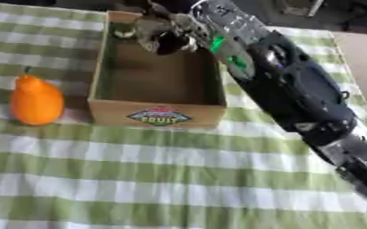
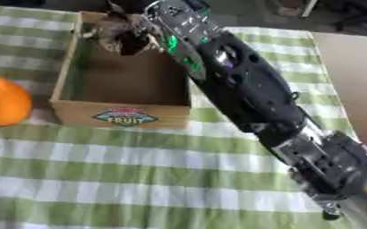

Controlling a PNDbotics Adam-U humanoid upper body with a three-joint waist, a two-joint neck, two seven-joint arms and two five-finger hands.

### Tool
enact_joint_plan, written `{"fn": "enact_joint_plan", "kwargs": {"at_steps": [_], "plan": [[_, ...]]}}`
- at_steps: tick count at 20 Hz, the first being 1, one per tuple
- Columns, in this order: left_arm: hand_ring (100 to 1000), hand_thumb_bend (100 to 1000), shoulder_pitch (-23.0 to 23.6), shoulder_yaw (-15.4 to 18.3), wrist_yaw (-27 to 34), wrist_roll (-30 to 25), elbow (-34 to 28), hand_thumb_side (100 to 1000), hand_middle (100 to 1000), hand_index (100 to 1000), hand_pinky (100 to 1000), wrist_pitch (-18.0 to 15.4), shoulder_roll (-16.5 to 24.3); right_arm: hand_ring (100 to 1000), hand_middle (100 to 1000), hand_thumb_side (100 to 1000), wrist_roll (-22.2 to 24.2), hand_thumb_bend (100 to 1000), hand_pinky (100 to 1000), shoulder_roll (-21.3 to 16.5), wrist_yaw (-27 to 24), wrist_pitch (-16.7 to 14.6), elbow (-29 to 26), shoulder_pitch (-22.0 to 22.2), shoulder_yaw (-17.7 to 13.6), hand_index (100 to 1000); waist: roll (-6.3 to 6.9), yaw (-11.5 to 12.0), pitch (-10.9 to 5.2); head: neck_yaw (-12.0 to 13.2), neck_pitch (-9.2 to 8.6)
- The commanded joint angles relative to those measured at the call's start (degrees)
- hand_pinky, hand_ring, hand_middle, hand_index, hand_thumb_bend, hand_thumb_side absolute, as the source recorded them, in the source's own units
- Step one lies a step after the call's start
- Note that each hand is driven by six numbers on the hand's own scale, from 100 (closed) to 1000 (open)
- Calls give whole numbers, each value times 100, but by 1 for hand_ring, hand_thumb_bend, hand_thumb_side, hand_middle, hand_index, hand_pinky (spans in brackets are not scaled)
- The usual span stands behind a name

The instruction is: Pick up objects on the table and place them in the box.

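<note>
The cardboard box (image 1: 157,109) sits on the far half of my worktop (image 1: 179,179), open on top, its brown floor bare through the middle. A printed label reading FRUIT (image 1: 160,117) marks the near wall. At the box's far end, over the back corner, my right robot hand (image 1: 164,35) hangs inside the opening with its fingers curled downward around something dark and rounded. I can make out only a dark shape against the fingers there, so I cannot say what the thing is, nor whether it rests on the box floor or is held above it. A small pale shape by the far left corner of the box is one of my fingertips.

My right arm (image 2: 241,85) runs from the lower right across the worktop and over the box's right wall, black with silver joints and a few green lights near the wrist.

Outside the box, just beside its left wall, an orange pear-shaped fruit (image 1: 36,100) with a short dark stem stands on the worktop, apart from my robot hand. A green and white checked cloth (image 2: 139,179) covers the worktop under everything.
</note>
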Motion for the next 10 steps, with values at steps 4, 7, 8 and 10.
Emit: {"fn": "enact_joint_plan", "kwargs": {"at_steps": [4, 7, 8, 10], "plan": [[805, 100, -97, 26, 14, 10, -96, 955, 747, 812, 733, -13, 54, 763, 527, 273, 85, 100, 702, -37, -422, -143, 169, -36, -30, 642, 29, 20, -85, 42, 4], [805, 100, -93, 27, 15, 14, -96, 955, 747, 812, 733, -9, 53, 793, 609, 238, 226, 100, 728, -48, -453, -219, 218, -27, -22, 738, 26, 17, -81, 60, 3], [805, 100, -88, 26, 16, 13, -96, 955, 746, 812, 733, -6, 53, 807, 656, 291, 268, 100, 739, -52, -430, -247, 218, -30, -27, 777, 27, 12, -83, 64, 3], [805, 100, -78, 24, 17, 11, -96, 954, 747, 812, 732, -3, 54, 838, 729, 354, 367, 100, 765, -59, -390, -321, 223, -34, -34, 858, 27, 3, -92, 70, 3]]}}
